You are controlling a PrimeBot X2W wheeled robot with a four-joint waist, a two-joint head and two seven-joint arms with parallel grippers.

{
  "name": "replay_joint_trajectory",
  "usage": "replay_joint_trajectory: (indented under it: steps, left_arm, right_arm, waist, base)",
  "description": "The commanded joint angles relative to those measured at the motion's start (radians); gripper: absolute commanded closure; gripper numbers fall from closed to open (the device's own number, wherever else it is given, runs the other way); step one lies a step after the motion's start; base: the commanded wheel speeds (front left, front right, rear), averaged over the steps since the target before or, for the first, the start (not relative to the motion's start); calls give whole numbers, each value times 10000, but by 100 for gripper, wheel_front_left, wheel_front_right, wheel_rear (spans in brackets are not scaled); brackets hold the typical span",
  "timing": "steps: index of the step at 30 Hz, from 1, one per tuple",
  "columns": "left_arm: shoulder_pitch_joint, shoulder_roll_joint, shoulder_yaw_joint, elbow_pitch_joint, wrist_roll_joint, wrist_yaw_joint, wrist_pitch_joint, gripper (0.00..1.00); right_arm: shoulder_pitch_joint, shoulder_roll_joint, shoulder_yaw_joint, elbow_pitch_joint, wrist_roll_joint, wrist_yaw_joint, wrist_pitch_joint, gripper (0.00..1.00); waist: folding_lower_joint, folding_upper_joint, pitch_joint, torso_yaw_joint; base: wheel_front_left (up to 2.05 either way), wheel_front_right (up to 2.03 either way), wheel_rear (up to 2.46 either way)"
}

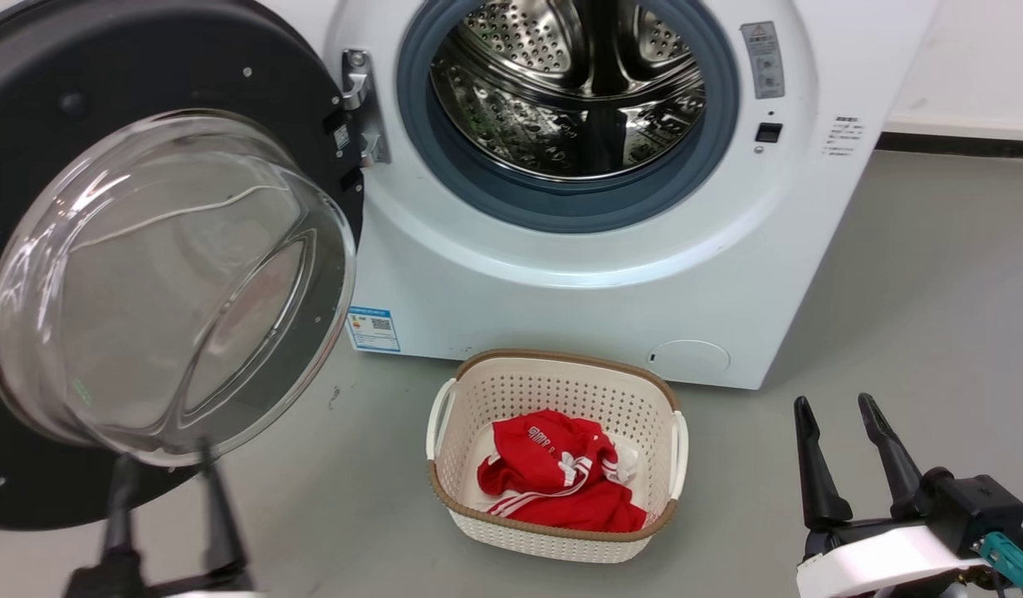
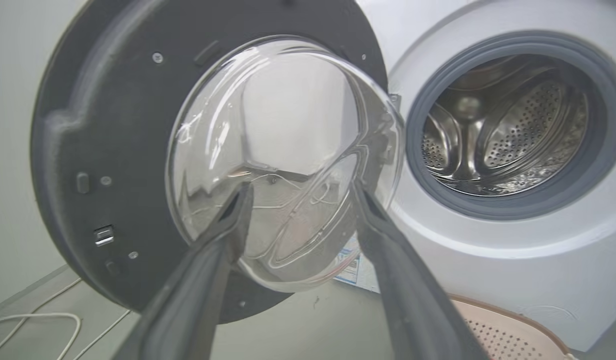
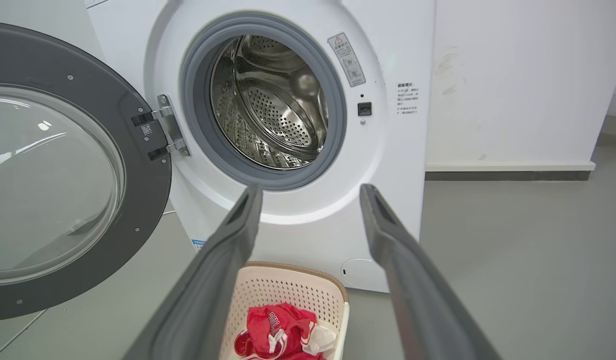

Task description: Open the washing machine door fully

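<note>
The two dark fingers of the left gripper (image 2: pixel 302 187) are seen closest, spread apart with nothing pinched between them; their tips are set before the lower part of the clear glass bowl (image 1: pixel 171 282), and whether it is touched cannot be told. The washing machine door (image 1: pixel 63 83) is swung out to the left of the white washing machine (image 1: pixel 561 299), its inner face turned outward, and is held by a metal hinge (image 1: pixel 362 108) at the left edge of the machine's front. The steel drum (image 1: pixel 561 91), ringed by a grey gasket (image 1: pixel 561 208), is left uncovered. Right of the opening a warning sticker (image 1: pixel 765 58) with a red triangle is fixed, and below it a small dark latch slot (image 1: pixel 768 132); further right a block of small print (image 1: pixel 844 137) is placed, too fine to be read. At the machine's lower left corner a blue-edged label (image 1: pixel 373 328) with a QR code is stuck, its text unreadable. A cream perforated basket (image 1: pixel 553 359) with a brown rim is set on the grey floor (image 1: pixel 893 316) just before the machine, and a red garment (image 1: pixel 561 482) with white stripes and illegible white lettering is held in it. The right gripper (image 1: pixel 835 403) is kept well apart from the machine, to the basket's right, its fingers spread and empty.
</note>
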Motion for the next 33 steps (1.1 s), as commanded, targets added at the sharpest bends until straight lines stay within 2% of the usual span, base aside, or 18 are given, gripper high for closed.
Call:
replay_joint_trajectory:
  steps: [1,8,16,22,33]
  left_arm:
    - [-336,-63,-273,-144,248,-180,-20,0]
    - [-1135,-197,-990,-137,782,-694,-20,0]
    - [-1705,-224,-1407,763,1052,-1063,-20,0]
    - [-1647,-303,-1461,1283,928,-1005,-20,0]
    - [-1644,-373,-1426,1338,1059,-938,-20,0]
  right_arm:
    - [-56,9,-21,-74,-123,-5,-64,0]
    - [-152,9,-64,-376,-532,-5,-79,0]
    - [-19,9,-115,-531,-944,-3,-54,0]
    - [61,10,11,-276,-792,-3,-66,0]
    - [-38,10,56,-122,-756,-3,-112,0]
  waist:
    - [1,0,-20,-139]
    - [1,0,-20,-576]
    - [1,0,32,-1082]
    - [1,0,48,-1242]
    - [1,0,68,-1175]
  base:
    - [0,0,0]
    - [0,0,0]
    - [0,0,0]
    - [0,0,0]
    - [0,0,0]
